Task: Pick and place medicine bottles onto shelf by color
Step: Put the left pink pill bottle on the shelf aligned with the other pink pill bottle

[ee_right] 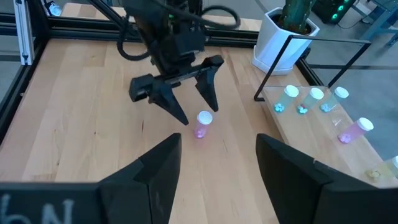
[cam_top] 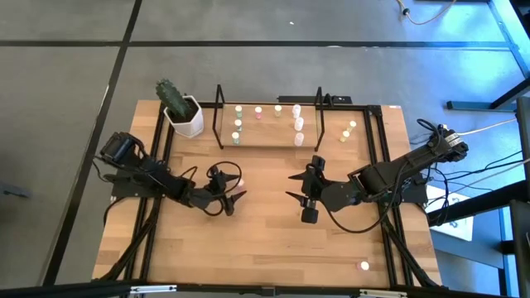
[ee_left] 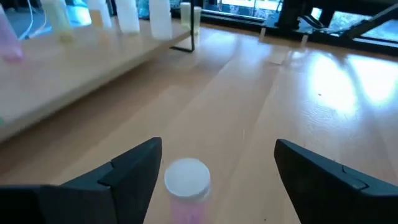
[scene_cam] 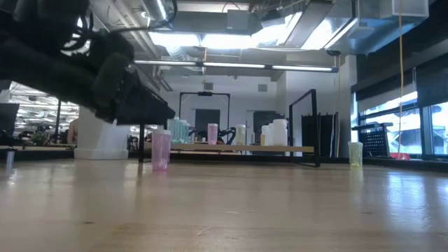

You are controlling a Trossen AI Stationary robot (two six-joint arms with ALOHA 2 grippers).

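Observation:
A tiny pink medicine bottle (ee_right: pixel 203 124) with a white top (ee_left: pixel 186 177) stands upright on its base on the wooden table. My left gripper (ee_right: pixel 198 116) is open wide around it, one finger on each side, and the bottle stands nearer to one finger. My right gripper (ee_right: pixel 217 168) hangs open higher up over the table's middle right (cam_top: pixel 292 186), with nothing between its fingers. On the wooden floor of the black wire shelf (cam_top: pixel 267 137) at the far side stand several bottles, green, pink (cam_top: pixel 257 112) and white (cam_top: pixel 298 124).
A white pot with a cactus (cam_top: pixel 184 116) stands left of the shelf. Yellowish bottles (cam_top: pixel 348 132) stand on the table right of the shelf, and another small bottle (cam_top: pixel 364 266) stands near the front right corner. Black rails (cam_top: pixel 385 165) run along the table's sides.

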